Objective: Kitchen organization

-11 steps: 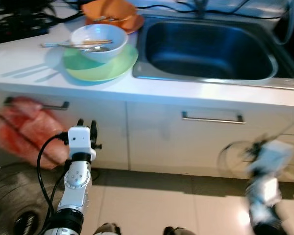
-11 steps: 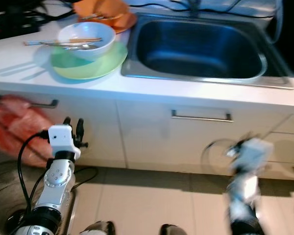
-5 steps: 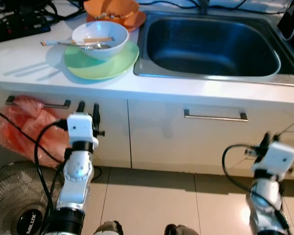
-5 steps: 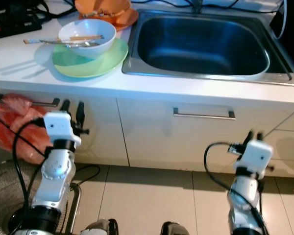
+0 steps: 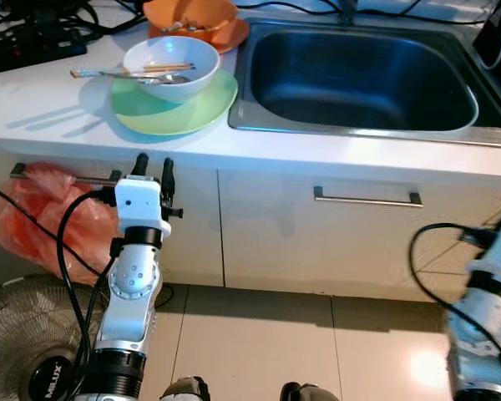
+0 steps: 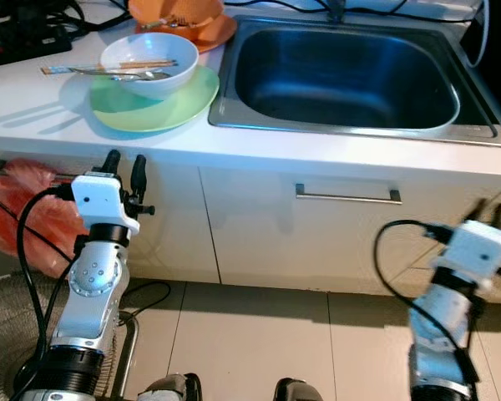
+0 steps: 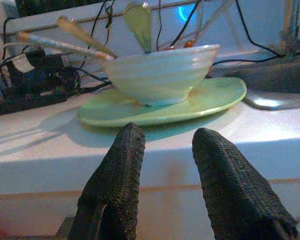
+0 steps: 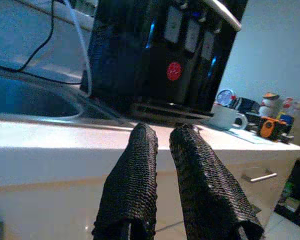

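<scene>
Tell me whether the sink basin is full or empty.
Empty, as far as the views show. The sink shows bare steel walls and floor, with no dishes in it; standing water is not evident.

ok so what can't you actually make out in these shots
- Orange bowl: cut off by the top edge of the eye views, so its contents are unclear.
- Red plastic bag: partly hidden behind the left arm and its cable.
- Small items on the far counter: too small and dim in the right wrist view to name.
- Right tool: cut off by the right edge of the left eye view.
</scene>
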Robot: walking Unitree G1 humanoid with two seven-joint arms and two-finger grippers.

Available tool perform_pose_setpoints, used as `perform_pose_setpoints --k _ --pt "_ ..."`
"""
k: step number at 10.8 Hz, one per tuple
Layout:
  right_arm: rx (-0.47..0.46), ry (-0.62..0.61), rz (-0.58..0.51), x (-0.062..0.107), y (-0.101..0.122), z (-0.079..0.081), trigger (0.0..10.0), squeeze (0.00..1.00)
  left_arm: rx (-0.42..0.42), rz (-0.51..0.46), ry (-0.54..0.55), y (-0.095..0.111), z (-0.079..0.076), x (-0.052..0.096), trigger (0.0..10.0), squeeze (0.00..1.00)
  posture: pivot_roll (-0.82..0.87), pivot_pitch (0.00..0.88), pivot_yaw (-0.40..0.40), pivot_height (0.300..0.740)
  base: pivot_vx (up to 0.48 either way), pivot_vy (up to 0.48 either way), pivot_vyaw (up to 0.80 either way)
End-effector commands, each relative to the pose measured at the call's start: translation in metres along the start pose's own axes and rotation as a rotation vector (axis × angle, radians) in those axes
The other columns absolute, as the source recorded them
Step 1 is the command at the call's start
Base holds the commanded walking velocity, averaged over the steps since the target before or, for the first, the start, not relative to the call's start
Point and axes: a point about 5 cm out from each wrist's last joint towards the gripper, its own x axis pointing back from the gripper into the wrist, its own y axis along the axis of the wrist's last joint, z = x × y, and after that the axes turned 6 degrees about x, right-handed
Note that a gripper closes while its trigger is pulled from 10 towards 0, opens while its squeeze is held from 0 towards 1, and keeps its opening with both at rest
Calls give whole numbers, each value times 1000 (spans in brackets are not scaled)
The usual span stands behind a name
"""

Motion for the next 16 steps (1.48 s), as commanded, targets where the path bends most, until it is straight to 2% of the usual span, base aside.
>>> perform_pose_setpoints --k 1,4,5,6,9,11,14,16 --pt "-13 1 -29 -6 9 -1 10000 0 -3 -9 -31 5 -5 -1 10000 0 44 167 -13 740 0 0 0" --pt "-82 84 -148 -18 48 21 10000 0 5 -55 -61 21 -13 -9 10000 0 52 167 -15 740 0 0 0" --pt "-186 194 -196 -22 74 45 10000 0 13 -93 -72 33 -17 -17 10000 0 52 165 -17 740 0 0 0" --pt "-231 263 -207 -21 83 58 10000 0 17 -104 -78 37 -18 -20 10000 0 54 163 -19 740 0 0 0" --pt "-379 429 -159 -10 96 97 10000 0 60 -112 -103 42 -27 -27 10000 0 78 153 -20 740 0 0 0" --pt "-474 579 -104 -7 102 118 10000 0 145 -85 -101 41 -31 -35 10000 0 81 145 -18 740 0 0 0" --pt "-517 624 -96 -2 106 133 10000 0 177 -61 -159 38 -46 -39 10000 0 87 132 -8 740 0 0 0" --pt "-536 673 -95 2 108 140 10000 0 180 -64 -160 37 -46 -38 10000 0 87 123 -5 740 0 0 0"
